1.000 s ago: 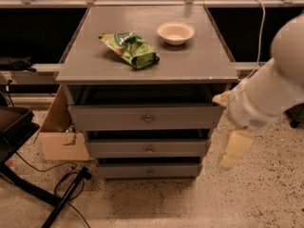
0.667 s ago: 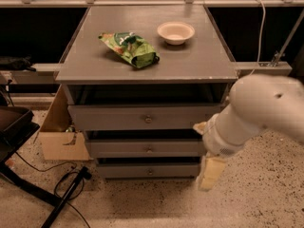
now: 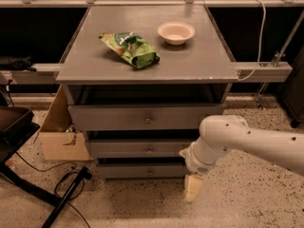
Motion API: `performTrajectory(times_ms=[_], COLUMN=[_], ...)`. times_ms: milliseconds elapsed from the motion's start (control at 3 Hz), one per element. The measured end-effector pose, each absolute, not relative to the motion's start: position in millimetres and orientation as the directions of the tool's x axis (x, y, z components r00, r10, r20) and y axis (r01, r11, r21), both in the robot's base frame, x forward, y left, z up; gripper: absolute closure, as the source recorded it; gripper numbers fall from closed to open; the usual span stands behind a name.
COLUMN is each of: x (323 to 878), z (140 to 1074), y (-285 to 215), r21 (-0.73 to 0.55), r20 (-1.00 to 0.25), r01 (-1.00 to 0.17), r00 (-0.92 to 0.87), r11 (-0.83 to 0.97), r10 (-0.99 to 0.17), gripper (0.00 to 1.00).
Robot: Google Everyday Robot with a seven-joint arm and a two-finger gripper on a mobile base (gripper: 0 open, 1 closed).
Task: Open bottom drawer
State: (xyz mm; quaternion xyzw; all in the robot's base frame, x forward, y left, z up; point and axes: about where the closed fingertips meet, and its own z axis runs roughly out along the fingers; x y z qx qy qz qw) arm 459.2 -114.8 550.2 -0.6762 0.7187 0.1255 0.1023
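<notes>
Pincer (image 3: 192,189) low near floor, just right of bottom drawer (image 3: 137,171) front; grip state unclear

I see my cream gripper (image 3: 192,189) just right of the grey bottom drawer (image 3: 128,171); a green bag (image 3: 130,49) lies above it.

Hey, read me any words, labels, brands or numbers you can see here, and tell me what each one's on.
No text can be read.
Green bag on the cabinet top: print too blurred to read.
Bottom drawer and the gripper low by its right end: no markings seen.
</notes>
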Motion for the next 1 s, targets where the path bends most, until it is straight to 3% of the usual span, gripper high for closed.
performTrajectory(times_ms=[1000], x=[469], z=[498], y=[-100], r21=[0.045], r20=[-0.267], r01=[-0.998], r00=[-0.049], r11=[0.038], r10=[-0.963], gripper=[0.00])
